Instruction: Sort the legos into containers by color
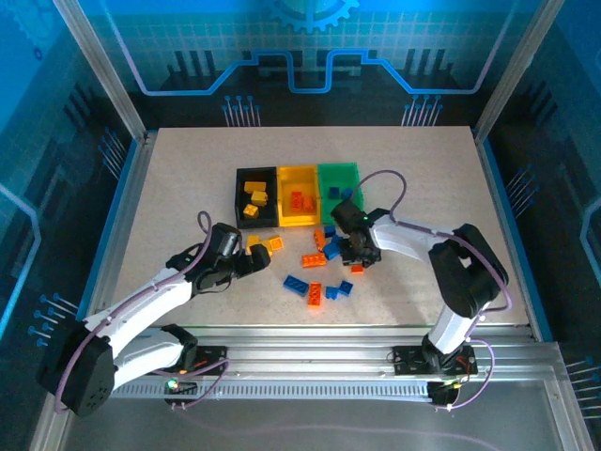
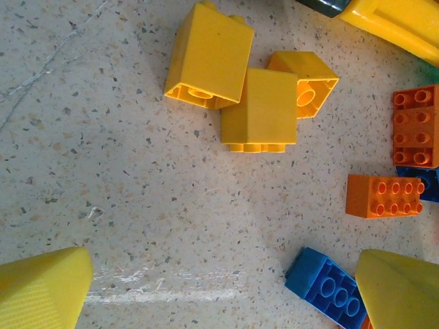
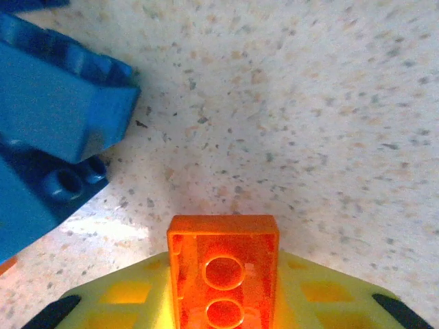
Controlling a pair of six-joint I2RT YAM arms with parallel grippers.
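Jaws, right: pinching an orange brick (image 3: 223, 271) by its end between the yellow pads (image 3: 123, 301), low over the bench (image 1: 169, 188) at the edge of the loose pile.
Jaws, left: spread wide with nothing between them, fingertips (image 2: 44, 291) over bare bench; three yellow bricks (image 2: 257, 110) lie just ahead.
Neighbours: blue bricks (image 3: 55, 116) sit near the held brick but apart from it.
Containers: black bin (image 1: 238, 188) holds yellow bricks, yellow bin (image 1: 297, 168) holds orange, green bin (image 1: 338, 166) holds blue; the row stands just behind the pile.
Loose legos: all three colours lie scattered between the arms.
Risk: the grip looks short, so the brick could twist out on the lift. A drop into the near green bin would mix colours. The arms work close together and could clash.
Writing: none legible on bricks, bins or fingers.
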